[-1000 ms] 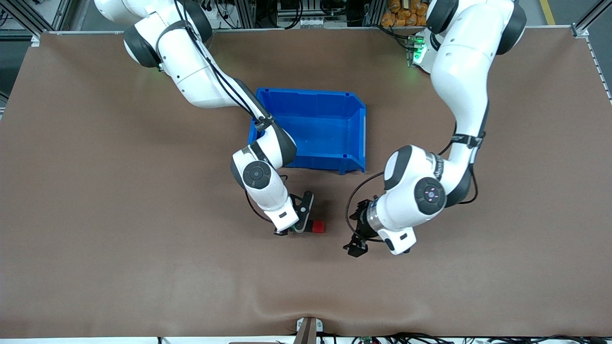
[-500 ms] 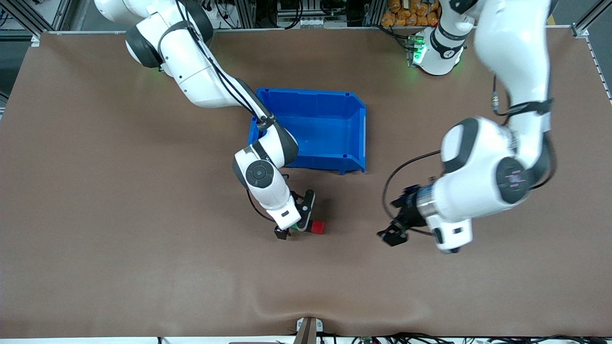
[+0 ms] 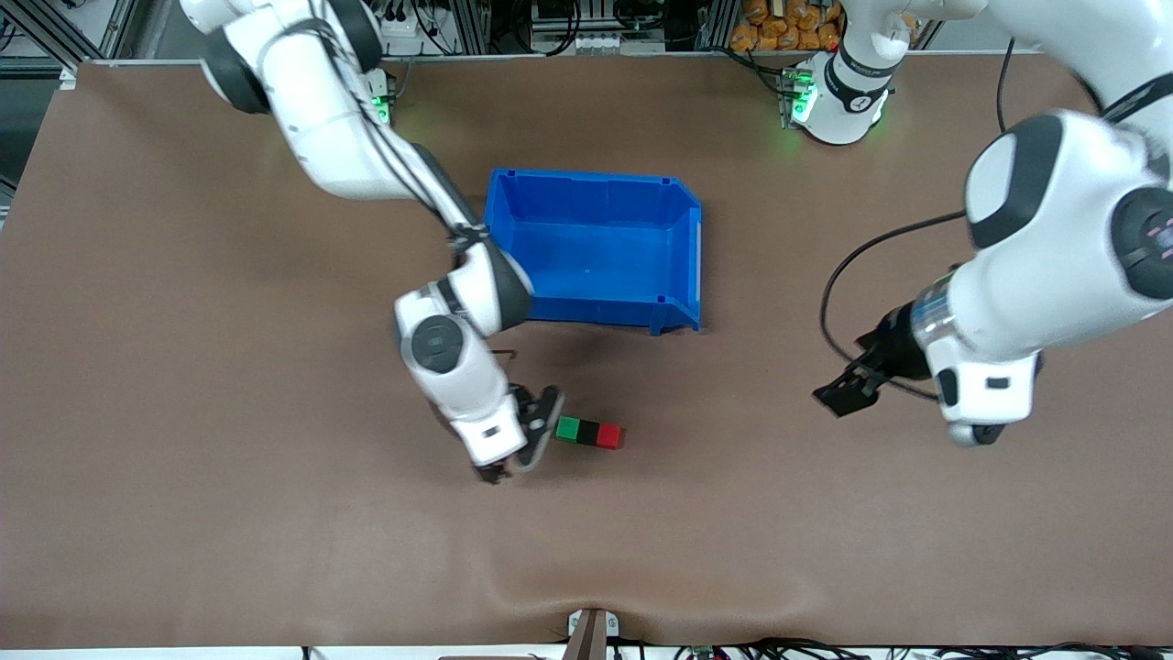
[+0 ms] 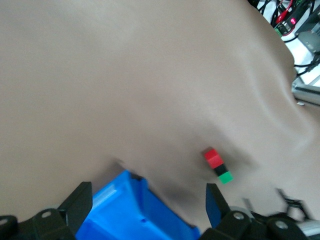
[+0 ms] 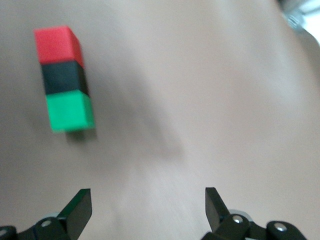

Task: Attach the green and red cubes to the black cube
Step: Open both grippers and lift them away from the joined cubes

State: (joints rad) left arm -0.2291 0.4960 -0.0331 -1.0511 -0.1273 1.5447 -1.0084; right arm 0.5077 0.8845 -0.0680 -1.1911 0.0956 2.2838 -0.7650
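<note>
Its fingers now spread, the right gripper (image 3: 522,440) has backed off the green cube (image 3: 568,428), leaving green, black cube (image 3: 588,432) and red cube (image 3: 609,435) joined nearer the camera than the blue bin (image 3: 683,215), while the open-fingered left gripper (image 3: 848,390) retreats toward its end, the task apparently complete.

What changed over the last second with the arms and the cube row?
The right gripper let go of the green cube and drew back toward its own end of the table, open. The left gripper, open, swung away toward its own end. The green, black cube and red cube row and blue bin stayed put.
</note>
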